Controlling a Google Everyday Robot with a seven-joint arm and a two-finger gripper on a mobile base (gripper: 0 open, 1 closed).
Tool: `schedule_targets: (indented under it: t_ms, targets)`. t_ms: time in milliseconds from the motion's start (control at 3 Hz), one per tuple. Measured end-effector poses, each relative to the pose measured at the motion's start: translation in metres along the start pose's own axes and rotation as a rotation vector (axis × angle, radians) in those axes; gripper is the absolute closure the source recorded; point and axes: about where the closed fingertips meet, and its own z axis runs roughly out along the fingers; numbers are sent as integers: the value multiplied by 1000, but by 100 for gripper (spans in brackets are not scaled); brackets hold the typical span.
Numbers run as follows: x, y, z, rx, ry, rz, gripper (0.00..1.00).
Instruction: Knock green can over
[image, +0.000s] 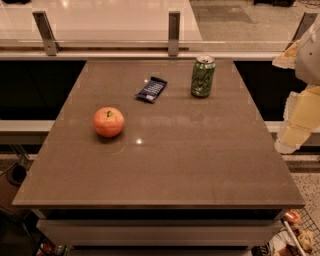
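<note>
The green can (203, 75) stands upright at the far right of the brown table (165, 165). It is green with pale streaks and a silver top rim. My gripper (296, 122) shows as pale cream-coloured parts at the right edge of the view, beyond the table's right side. It is to the right of the can and nearer to me, well apart from it and touching nothing.
A red-orange apple (108, 121) sits on the left half of the table. A dark blue snack bar wrapper (151, 89) lies to the left of the can. A glass rail with metal posts (173, 32) runs behind the table's far edge.
</note>
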Motion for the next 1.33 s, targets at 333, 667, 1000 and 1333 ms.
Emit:
schedule_targets:
  t_ms: [333, 667, 1000, 1333]
  targets:
    - [0, 0, 0, 0, 0, 0, 0]
    - [9, -21, -6, 43, -38, 71, 0]
    - [30, -51, -13, 126, -113, 189, 0]
    - [45, -89, -14, 226, -223, 276, 0]
